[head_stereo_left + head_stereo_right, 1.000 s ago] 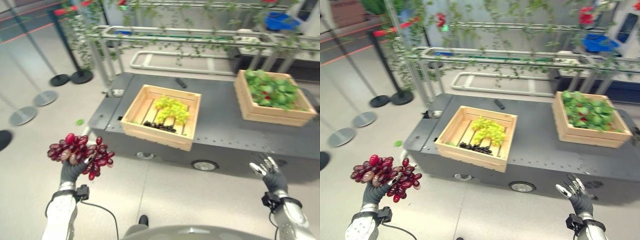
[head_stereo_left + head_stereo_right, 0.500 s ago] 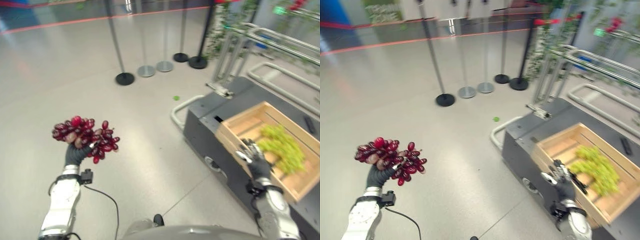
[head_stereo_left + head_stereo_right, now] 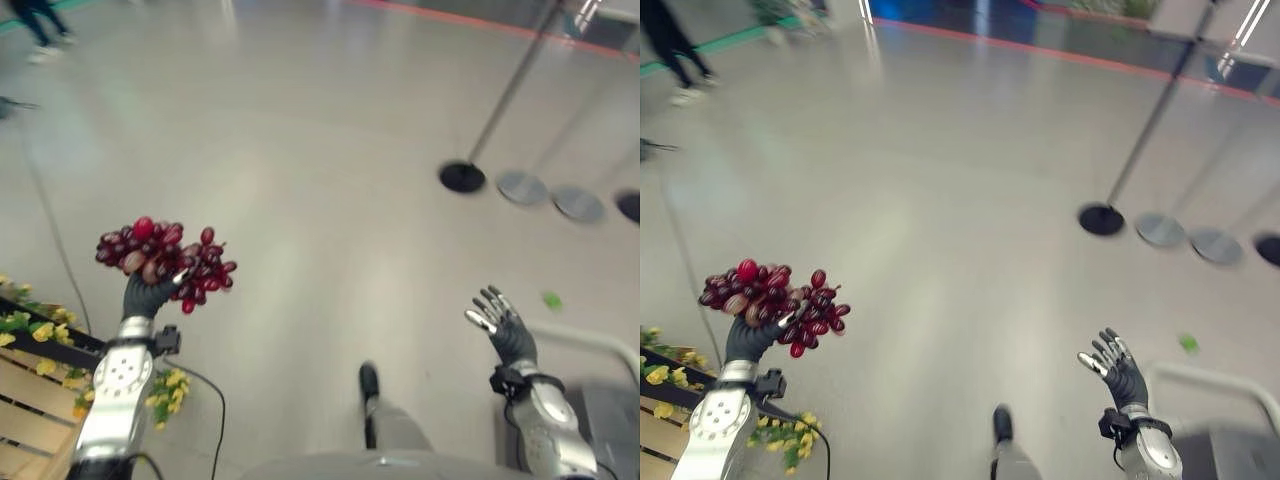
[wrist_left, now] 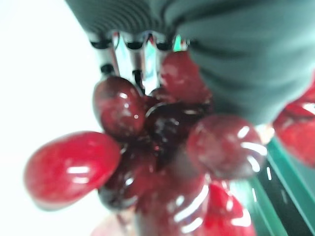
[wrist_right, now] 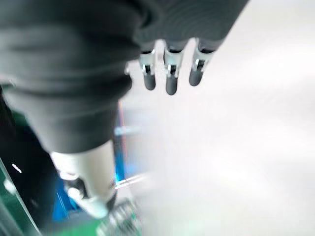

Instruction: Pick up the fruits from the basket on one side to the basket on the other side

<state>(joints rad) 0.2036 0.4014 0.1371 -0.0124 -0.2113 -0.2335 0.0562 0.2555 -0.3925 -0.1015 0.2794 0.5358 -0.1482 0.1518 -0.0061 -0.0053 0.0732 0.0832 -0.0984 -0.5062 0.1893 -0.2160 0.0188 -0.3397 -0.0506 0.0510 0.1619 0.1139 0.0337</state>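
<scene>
The left hand [image 3: 146, 296] grips a red grape bunch [image 3: 163, 262] aloft over bare floor. The right hand [image 3: 505, 330] is spread, empty. The bunch is picked but judged undelivered, with a wooden crate [image 3: 28, 420] low at the left.

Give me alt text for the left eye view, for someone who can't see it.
The robot's left hand holds up a bunch of red grapes over a pale floor. Its right hand is raised, open and empty. A wooden crate trimmed with yellow flowers sits at lower left, and round barrier post bases stand at upper right.
</scene>
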